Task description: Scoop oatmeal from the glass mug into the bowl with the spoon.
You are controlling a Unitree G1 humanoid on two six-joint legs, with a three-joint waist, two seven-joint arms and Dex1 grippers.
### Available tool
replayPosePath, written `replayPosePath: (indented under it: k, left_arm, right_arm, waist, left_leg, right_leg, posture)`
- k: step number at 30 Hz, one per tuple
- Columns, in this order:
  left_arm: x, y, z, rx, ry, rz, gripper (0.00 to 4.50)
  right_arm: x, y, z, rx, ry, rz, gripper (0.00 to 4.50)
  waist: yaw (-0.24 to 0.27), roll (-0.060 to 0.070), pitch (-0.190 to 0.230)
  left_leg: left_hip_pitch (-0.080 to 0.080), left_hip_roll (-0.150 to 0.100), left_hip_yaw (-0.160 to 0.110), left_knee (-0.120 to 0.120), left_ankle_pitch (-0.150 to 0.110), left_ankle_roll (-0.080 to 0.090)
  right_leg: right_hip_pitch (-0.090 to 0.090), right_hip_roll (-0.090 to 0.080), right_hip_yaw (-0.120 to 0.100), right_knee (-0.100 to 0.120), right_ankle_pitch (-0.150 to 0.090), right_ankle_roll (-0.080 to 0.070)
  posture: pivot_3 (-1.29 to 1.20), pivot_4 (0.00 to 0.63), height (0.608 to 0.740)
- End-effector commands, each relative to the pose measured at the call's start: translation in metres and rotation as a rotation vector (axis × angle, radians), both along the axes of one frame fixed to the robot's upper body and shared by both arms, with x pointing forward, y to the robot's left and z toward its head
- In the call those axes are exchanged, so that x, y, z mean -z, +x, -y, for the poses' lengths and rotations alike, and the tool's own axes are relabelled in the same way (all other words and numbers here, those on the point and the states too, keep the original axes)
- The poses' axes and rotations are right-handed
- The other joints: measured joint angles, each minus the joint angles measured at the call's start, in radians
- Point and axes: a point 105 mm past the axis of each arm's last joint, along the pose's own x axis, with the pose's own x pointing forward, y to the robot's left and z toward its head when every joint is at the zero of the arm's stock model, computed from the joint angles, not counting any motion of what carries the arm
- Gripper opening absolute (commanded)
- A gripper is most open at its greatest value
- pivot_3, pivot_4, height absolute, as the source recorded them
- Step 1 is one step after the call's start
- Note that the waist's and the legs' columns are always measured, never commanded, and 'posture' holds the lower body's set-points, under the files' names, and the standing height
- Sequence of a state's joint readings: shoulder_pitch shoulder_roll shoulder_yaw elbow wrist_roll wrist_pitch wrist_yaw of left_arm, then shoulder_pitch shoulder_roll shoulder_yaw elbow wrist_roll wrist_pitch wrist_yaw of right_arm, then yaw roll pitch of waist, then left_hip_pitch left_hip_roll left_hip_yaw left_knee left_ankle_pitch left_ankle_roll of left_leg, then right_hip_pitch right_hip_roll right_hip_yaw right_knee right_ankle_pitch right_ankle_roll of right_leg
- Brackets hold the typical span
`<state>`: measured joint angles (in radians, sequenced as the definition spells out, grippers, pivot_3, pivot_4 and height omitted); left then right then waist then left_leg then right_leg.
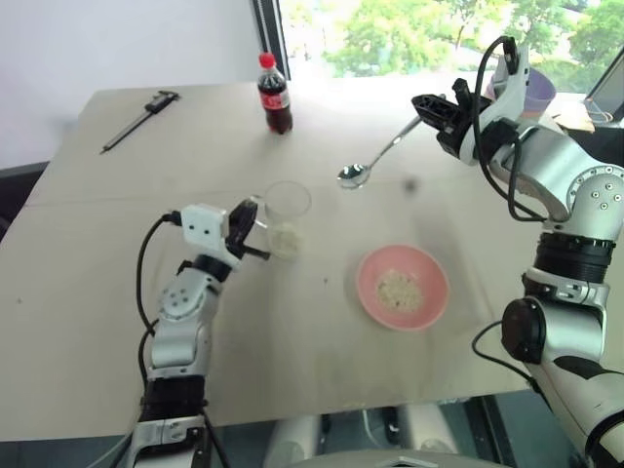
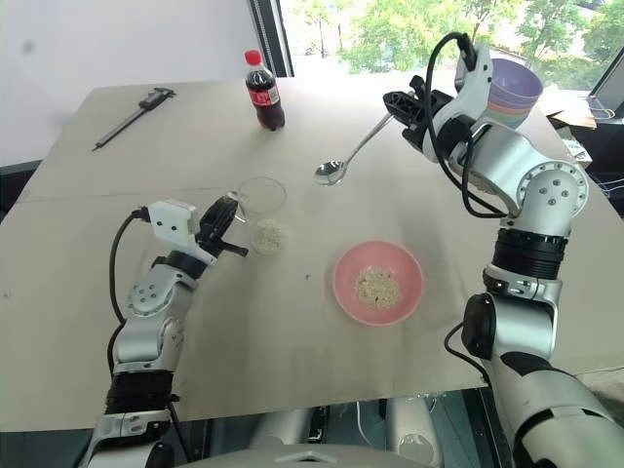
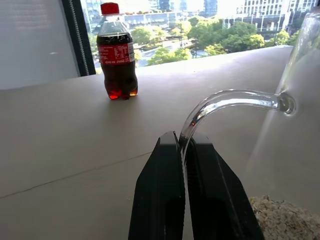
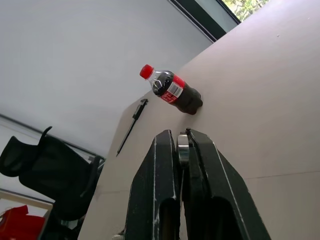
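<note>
The left hand (image 1: 252,230) pinches the glass mug (image 1: 285,216) by its handle to steady it (oatmeal (image 1: 286,240) inside), while the right hand (image 2: 398,105), clamped on the spoon (image 2: 349,154), holds it aloft.

one mug (image 2: 261,202), one spoon (image 2: 343,162), one bottle (image 2: 263,93)

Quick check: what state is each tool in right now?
Left tool: shut on the clear glass mug's handle.
Right tool: shut on the shiny silver metal spoon.
</note>
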<state>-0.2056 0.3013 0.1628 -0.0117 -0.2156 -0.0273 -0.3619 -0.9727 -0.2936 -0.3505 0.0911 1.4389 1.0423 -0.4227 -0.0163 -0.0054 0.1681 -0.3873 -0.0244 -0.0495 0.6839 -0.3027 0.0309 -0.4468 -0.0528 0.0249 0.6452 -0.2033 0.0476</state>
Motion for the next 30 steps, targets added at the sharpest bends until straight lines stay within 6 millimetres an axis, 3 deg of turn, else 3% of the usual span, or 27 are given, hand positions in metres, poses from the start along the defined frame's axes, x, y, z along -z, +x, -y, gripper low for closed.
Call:
replayPosePath:
  k: [1,11,20,30]
  left_arm:
    - [-0.019,-0.001,0.013,-0.037,0.022,0.078,0.03]
    - [-0.011,-0.005,0.037,-0.110,0.052,0.105,0.03]
    - [-0.009,-0.001,0.041,-0.139,0.053,0.100,0.03]
    - [-0.011,0.001,0.046,-0.108,0.031,0.097,0.03]
  right_arm:
    - [-0.025,-0.006,-0.006,-0.018,-0.044,0.116,0.00]
    - [-0.044,-0.015,-0.025,-0.086,-0.129,0.242,0.00]
    - [-0.057,-0.033,-0.045,-0.212,-0.198,0.384,0.00]
    - [-0.026,-0.036,-0.077,-0.261,-0.427,0.480,0.00]
  waist:
    - [0.000,0.000,0.000]
    - [0.002,0.000,0.000]
    - [0.004,0.000,0.000]
    - [0.004,0.000,0.000]
  left_leg:
    - [0.000,0.000,0.000,0.000,0.000,0.000]
    - [0.000,0.000,0.000,0.000,0.000,0.000]
    - [0.000,0.000,0.000,0.001,0.000,0.000]
    - [0.000,0.000,-0.001,0.001,0.000,-0.001]
  right_leg:
    - [0.000,0.000,0.000,0.000,0.000,0.000]
    - [0.000,0.000,0.000,0.000,0.000,0.000]
    - [0.000,0.000,0.000,0.000,0.000,0.000]
    - [0.000,0.000,-0.001,0.000,0.000,0.000]
  posture:
    - [0.00,0.150,0.740]
    - [0.00,0.150,0.740]
    - [0.00,0.150,0.740]
    - [0.00,0.150,0.740]
